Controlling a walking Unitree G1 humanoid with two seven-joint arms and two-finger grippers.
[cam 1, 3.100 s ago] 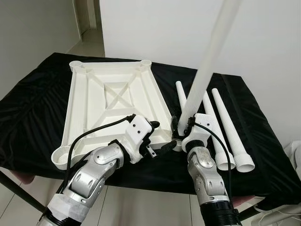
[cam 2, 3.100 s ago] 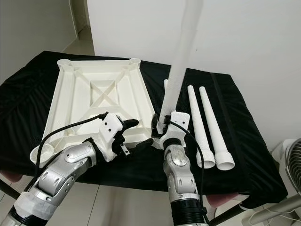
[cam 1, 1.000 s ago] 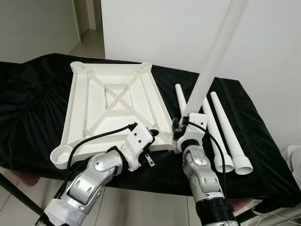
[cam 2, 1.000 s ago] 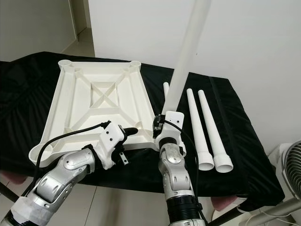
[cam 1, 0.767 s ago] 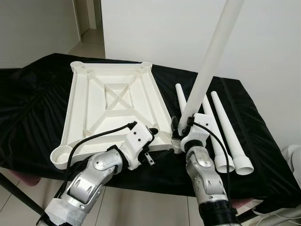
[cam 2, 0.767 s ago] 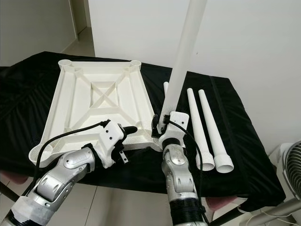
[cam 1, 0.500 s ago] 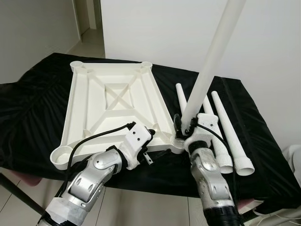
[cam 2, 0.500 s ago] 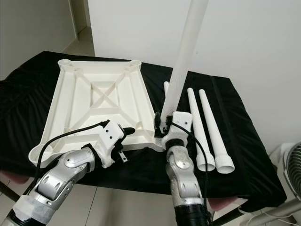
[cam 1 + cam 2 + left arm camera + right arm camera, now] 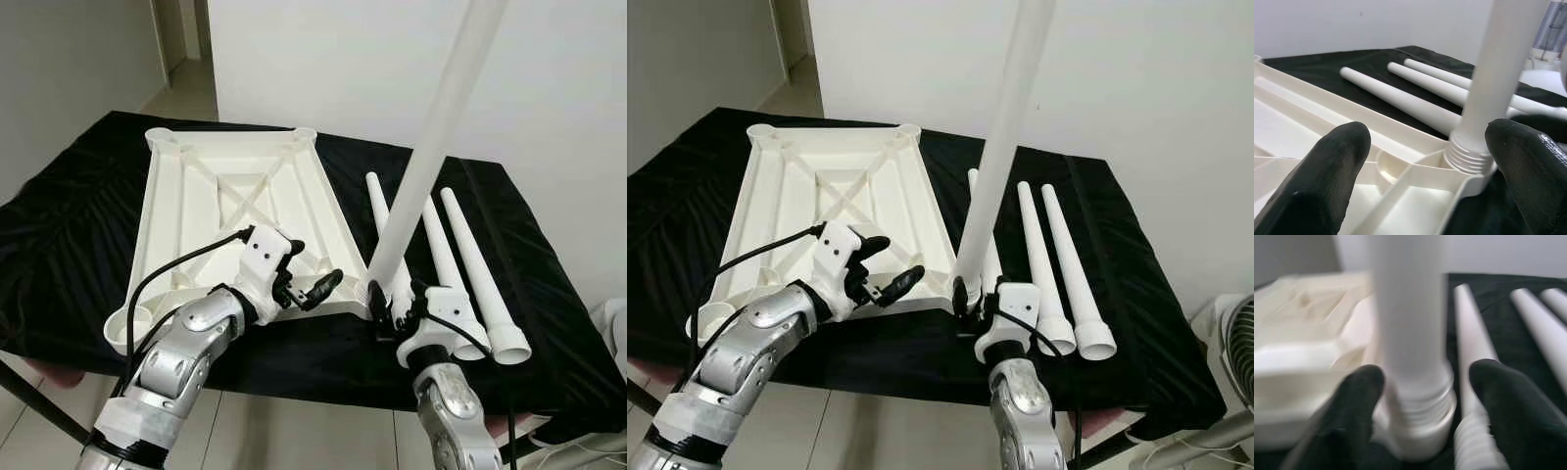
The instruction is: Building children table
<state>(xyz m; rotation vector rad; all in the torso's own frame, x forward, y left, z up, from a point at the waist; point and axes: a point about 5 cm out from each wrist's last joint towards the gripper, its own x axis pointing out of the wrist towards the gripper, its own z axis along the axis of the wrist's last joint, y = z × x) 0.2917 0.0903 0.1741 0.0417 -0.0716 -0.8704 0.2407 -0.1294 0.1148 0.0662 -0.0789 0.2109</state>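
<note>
Right gripper (image 9: 390, 305) sits spread at the foot of the upright leg (image 9: 431, 147), fingers flanking its threaded base without pinching. Left gripper (image 9: 312, 279), also spread, hovers over the upturned tabletop (image 9: 220, 211). That leg stands nearly vertical in the near corner socket (image 9: 1469, 169), nearer the right arm.
</note>
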